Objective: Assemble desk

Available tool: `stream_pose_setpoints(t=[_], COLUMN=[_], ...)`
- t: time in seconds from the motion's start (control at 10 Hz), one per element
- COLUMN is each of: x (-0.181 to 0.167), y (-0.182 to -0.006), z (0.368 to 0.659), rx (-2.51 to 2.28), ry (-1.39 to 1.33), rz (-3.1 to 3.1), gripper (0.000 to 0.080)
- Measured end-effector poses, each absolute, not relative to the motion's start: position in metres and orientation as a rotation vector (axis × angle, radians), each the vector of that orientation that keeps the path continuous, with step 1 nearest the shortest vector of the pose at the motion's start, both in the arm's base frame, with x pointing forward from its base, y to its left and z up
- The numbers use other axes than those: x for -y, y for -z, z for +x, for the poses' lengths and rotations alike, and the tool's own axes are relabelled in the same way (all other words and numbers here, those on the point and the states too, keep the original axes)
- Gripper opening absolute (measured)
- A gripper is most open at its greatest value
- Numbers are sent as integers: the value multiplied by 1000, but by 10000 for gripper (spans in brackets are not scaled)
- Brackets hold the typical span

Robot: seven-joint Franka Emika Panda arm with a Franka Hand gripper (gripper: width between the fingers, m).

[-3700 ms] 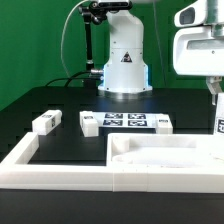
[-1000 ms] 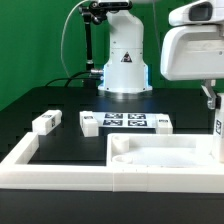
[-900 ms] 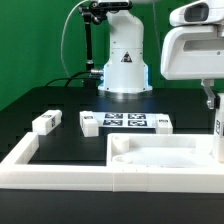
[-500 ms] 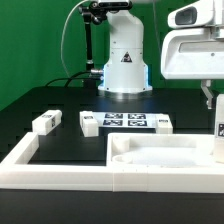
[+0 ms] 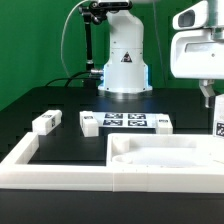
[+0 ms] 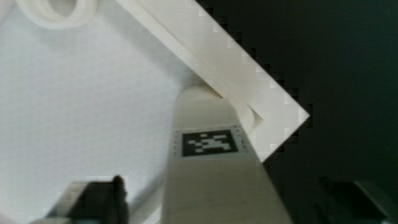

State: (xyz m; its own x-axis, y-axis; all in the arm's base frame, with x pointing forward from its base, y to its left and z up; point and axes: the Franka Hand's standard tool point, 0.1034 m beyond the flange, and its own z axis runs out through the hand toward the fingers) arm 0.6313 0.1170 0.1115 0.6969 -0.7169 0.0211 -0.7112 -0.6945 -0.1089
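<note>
The white tabletop panel (image 5: 160, 158) lies at the front, its hollows facing up; in the wrist view (image 6: 89, 110) it fills the frame up to its corner. A white leg (image 5: 218, 126) with a tag stands upright at the panel's corner on the exterior view's right. In the wrist view this leg (image 6: 217, 165) runs between my fingers. My gripper (image 5: 213, 98) hangs over the leg's top. In the wrist view the gripper (image 6: 222, 192) has its fingers (image 6: 103, 198) set apart, with a gap to the leg on each side. It looks open.
Three loose tagged legs (image 5: 45, 122) (image 5: 88, 123) (image 5: 162, 124) lie on the black surface behind the panel, two of them beside the marker board (image 5: 125, 121). The arm's base (image 5: 122, 65) stands at the back. A long white rim (image 5: 40, 160) frames the front and left.
My hand has turned over the leg and opened wider. The leg has turned slightly, and the panel has not moved.
</note>
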Motion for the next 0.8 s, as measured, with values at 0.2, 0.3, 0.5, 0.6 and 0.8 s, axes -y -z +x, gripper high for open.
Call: stream_pose_setpoints(t=[0.2, 0.3, 0.5, 0.6, 0.8], x=[-119, -120, -120, -120, -119], y=[-113, -115, -114, -114, -113], z=[632, 634, 634, 634, 634], rx=[-1094, -991, -796, -709, -353], ry=[102, 112, 120, 124, 139], rz=[-2848, -2885, -2950, -2975, -3054], gripper=[621, 645, 648, 649, 649])
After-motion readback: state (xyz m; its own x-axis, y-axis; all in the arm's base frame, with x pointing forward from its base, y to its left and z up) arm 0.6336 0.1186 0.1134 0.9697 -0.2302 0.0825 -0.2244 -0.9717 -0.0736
